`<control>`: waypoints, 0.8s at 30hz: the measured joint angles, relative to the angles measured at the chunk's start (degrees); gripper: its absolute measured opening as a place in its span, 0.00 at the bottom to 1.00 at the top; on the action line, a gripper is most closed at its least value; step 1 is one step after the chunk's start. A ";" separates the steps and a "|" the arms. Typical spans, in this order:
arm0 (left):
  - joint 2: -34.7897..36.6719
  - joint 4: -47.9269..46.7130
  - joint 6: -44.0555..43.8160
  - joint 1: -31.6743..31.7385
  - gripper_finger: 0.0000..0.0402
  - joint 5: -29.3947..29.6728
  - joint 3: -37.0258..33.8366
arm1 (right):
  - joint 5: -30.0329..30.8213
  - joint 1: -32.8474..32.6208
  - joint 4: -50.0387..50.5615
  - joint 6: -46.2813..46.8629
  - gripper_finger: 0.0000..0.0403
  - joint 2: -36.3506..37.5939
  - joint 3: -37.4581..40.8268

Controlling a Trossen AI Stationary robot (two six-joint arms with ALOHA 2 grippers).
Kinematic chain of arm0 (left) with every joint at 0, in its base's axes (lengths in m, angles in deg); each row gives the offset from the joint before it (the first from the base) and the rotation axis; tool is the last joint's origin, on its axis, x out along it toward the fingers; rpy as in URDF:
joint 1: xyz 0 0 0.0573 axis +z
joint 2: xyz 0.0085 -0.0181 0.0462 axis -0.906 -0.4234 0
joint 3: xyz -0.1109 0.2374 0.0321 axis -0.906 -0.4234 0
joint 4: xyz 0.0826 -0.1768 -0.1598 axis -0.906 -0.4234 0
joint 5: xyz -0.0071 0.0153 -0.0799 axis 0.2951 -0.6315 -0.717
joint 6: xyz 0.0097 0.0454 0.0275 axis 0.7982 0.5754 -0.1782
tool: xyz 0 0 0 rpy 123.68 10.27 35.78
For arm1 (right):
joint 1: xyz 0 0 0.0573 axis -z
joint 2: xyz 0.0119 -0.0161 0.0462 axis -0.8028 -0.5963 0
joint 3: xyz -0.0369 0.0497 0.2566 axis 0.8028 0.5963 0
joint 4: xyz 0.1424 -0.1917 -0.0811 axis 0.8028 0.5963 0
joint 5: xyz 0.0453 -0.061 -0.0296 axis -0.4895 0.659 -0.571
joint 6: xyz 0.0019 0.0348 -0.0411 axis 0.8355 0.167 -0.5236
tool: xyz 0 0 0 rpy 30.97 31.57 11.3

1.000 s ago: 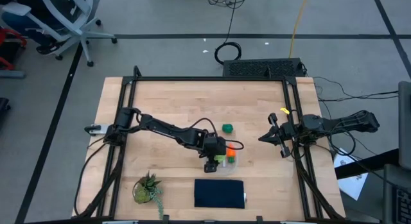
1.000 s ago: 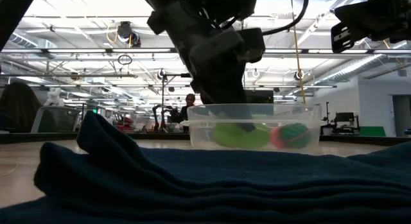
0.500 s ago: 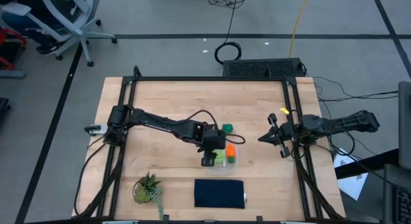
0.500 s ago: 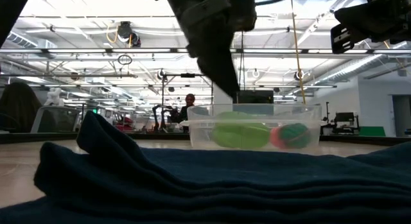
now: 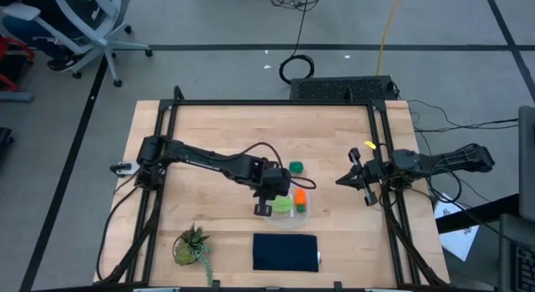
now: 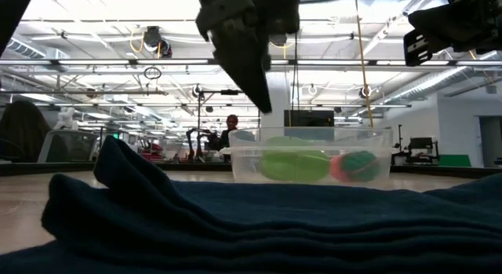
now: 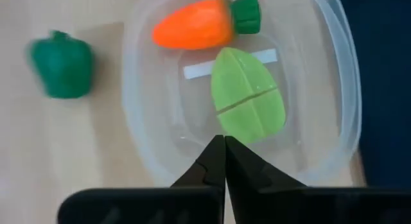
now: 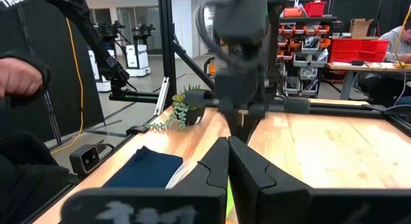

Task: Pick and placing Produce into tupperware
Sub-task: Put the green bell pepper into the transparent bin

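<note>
High view: left gripper (image 5: pixel 264 208) hovering just left of tupperware (image 5: pixel 294 207) on worktop (image 5: pixel 217 133); carrot (image 5: pixel 300 197) lying inside; dark green piece (image 5: pixel 296 167) sitting outside, just beyond the far rim. Right gripper (image 5: pixel 344 181) waiting at right edge, fingers meeting.

Low view: leafy piece (image 6: pixel 294 165) resting low in tupperware; navy cloth (image 6: pixel 235 227) filling the near ground.

Left wrist view: fingers (image 7: pixel 209 167) pressed together, holding nothing. Judging next: opening wide, pulling back to the left, away from the tupperware.

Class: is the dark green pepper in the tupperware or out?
Out: the pepper sits on the wooden table, beside the tupperware.
</note>
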 joint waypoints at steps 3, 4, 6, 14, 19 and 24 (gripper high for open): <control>3.30 -0.53 0.31 -0.41 0.01 4.34 0.00 | 0.00 0.00 0.00 0.00 0.00 0.00 0.00; 4.78 -0.51 0.68 -0.60 0.01 5.99 0.00 | 0.00 0.00 0.00 0.00 0.00 0.02 0.00; 7.98 0.01 1.58 -0.82 0.00 8.69 -0.26 | 0.00 0.00 -0.04 -0.15 0.00 0.02 0.00; 22.16 10.78 2.73 0.00 0.00 11.63 -10.14 | 0.00 0.00 0.02 -0.67 0.00 0.02 0.00; 30.78 20.24 0.62 1.28 0.00 12.85 -22.80 | 0.00 0.01 0.14 -0.82 0.00 0.02 0.00; 36.11 41.13 -2.55 3.40 0.00 4.37 -38.94 | 0.00 0.00 0.12 -0.85 0.00 0.02 0.00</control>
